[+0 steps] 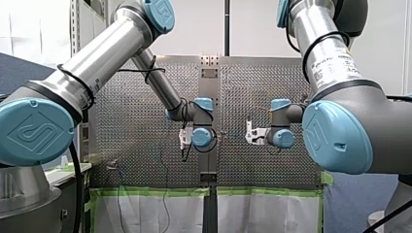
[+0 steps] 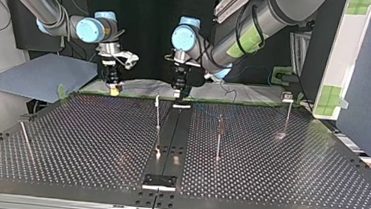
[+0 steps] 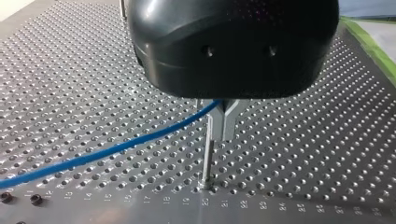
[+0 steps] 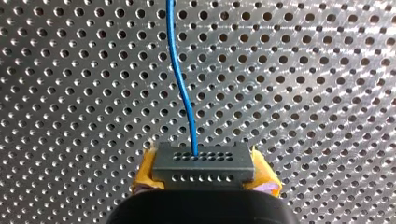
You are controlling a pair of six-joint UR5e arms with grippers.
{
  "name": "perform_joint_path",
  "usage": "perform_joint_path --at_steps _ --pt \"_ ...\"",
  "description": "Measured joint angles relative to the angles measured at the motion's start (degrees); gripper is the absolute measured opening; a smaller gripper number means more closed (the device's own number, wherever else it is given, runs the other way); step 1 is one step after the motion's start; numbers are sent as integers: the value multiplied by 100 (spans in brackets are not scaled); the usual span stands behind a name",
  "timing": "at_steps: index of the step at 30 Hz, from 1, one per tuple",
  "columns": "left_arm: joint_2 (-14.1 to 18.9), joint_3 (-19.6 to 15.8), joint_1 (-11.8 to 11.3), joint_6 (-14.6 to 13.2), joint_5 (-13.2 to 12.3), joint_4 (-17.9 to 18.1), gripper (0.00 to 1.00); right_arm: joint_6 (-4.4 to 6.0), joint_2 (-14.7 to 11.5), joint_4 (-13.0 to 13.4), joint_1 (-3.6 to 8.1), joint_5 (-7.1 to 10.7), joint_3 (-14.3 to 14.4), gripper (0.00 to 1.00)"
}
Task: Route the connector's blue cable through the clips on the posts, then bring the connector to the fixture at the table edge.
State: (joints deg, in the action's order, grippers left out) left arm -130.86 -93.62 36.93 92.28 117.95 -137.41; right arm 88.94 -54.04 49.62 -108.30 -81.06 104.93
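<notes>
My right gripper [image 4: 204, 173] is closed on the dark grey rectangular connector [image 4: 204, 158], with its yellow pads [image 4: 145, 172] against the two short sides. The thin blue cable [image 4: 183, 88] leaves the connector's holed face and runs ahead over the perforated metal table [image 4: 303, 93]. My left gripper [image 3: 223, 125], black with metal fingers, is closed on this cable just beside an upright thin metal post [image 3: 207, 163]. In the top view both grippers hang near the table's far edge.

My arms [image 1: 104, 53] are silver, with light-blue caps [image 1: 34, 131] and black cables [image 1: 77, 87]. My right gripper [image 4: 203, 164] has yellow pads [image 4: 145, 170].
</notes>
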Motion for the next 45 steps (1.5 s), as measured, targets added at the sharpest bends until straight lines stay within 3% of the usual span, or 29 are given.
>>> perform_joint_path --at_steps 10,29,38,45 --pt "-220 242 -48 62 -48 -168 0 -5 32 -50 85 9 -67 0" --pt "-290 542 -183 100 -139 -333 0 -33 71 -126 130 3 -191 0" --pt "-656 961 -197 67 -135 -585 0 -57 87 -219 175 6 -287 0" --pt "-696 1254 -281 125 -145 -778 0 -49 104 -192 204 2 -304 0"
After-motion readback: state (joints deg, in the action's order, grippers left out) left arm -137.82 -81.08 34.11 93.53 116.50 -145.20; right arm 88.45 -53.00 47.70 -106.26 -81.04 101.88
